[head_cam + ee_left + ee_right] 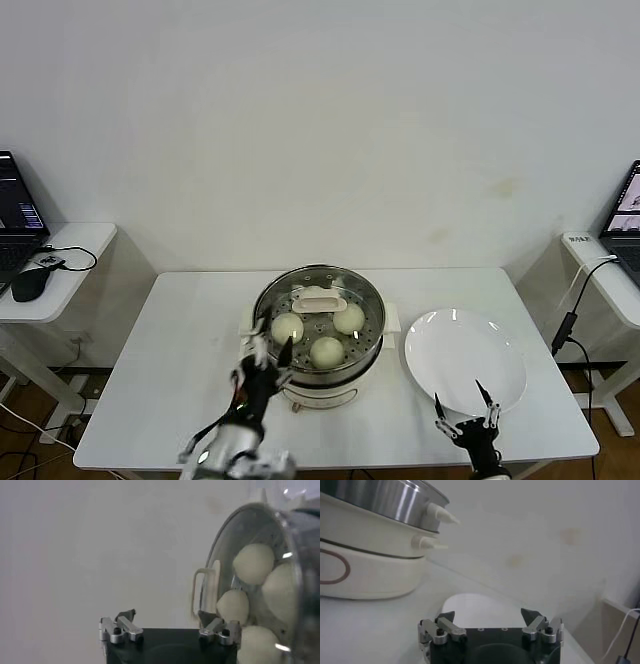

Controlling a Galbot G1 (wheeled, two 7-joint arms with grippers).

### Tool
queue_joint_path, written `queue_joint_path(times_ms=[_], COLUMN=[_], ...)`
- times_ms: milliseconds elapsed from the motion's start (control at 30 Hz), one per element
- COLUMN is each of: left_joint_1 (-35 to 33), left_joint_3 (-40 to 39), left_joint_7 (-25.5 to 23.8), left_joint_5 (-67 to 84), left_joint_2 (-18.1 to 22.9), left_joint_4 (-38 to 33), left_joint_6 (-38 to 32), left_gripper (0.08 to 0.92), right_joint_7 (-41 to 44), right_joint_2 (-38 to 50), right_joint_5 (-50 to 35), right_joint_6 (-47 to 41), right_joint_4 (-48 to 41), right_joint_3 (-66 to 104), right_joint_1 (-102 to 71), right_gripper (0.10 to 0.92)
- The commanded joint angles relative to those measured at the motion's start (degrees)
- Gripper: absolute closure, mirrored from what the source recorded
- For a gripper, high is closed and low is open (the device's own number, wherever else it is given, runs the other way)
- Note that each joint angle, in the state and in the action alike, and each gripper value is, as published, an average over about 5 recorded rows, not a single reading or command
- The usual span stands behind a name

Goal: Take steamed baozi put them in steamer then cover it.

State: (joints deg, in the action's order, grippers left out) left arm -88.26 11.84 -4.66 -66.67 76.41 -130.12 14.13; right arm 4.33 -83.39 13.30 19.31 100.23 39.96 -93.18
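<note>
Baozi (327, 351) four in steamer (370, 345), lid (319, 298) on

We count only three steamed baozi (327, 351) under the glass lid (318, 300) from the head; any fourth is hidden by the lid's cream handle (319, 297). Beside the left gripper (167, 621)'s jaws, the steamer (300, 580) is cut off by the frame edge, and both arms run off the bottom of the head view.

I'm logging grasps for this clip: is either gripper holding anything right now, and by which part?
Nothing is held. The left gripper is open beside the round steel steamer; the right gripper is open over the flat white plate.
</note>
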Motion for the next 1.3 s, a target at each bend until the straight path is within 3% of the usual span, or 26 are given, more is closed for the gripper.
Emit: queue_joint_path(times_ms=[33, 267, 500, 667, 1300], left_joint_1=[-24.57, -23.80, -20.67, -20.04, -21.71], left_joint_3=[26.11, 24.66, 23.03, 21.40, 21.22], left_joint_7=[17.31, 18.18, 14.64, 13.23, 10.82], left_joint_5=[72.83, 82.70, 84.24, 85.12, 79.76], left_joint_2=[1.83, 1.55, 2.82, 3.26, 2.80], left_joint_4=[-2.20, 4.00, 8.03, 7.58, 7.21], left_joint_6=[-20.87, -22.74, -24.04, -20.60, -19.84], left_gripper=[0.177, 0.177, 0.177, 0.177, 0.177], right_joint_7=[0.65, 3.27, 4.99, 5.25, 4.80], right_joint_2=[2.52, 5.23, 7.23, 7.05, 7.11], right_joint_5=[-6.01, -11.13, -14.31, -13.22, -14.25], right_joint_6=[1.45, -1.30, -4.01, -4.03, -7.90], right_joint_4=[2.29, 4.61, 7.56, 8.93, 11.70], right_joint_3=[-1.64, -2.72, -1.76, -1.91, -3.24], right_joint_1=[-0.81, -3.58, -7.23, -7.97, -9.64], right_gripper=[0.202, 0.203, 0.203, 0.202, 0.202])
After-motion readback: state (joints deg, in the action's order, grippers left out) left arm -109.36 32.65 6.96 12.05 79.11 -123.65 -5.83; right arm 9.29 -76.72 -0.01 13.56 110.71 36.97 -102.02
